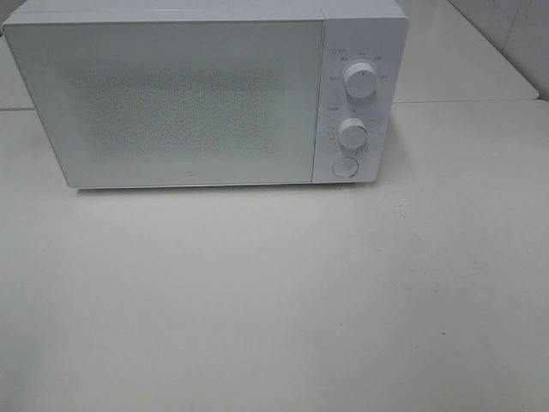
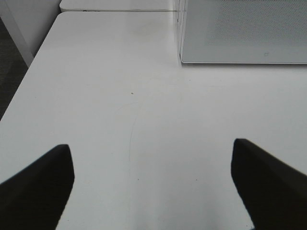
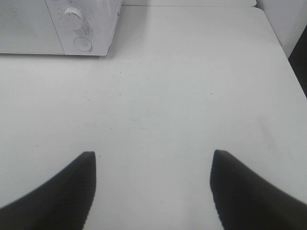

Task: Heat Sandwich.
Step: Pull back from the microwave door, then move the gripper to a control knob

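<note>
The sandwich is out of view in every frame. A white microwave stands at the back of the table with its door shut; part of its door shows in the left wrist view and its control panel in the right wrist view. My left gripper hangs open over bare tabletop, nothing between its dark fingers. My right gripper is open too, empty, above the table in front of the microwave's right end. Neither arm appears in the exterior high view.
The microwave has two round knobs and a round button on its right side. The white table runs wide in front of it. The table's left edge and right edge show in the wrist views.
</note>
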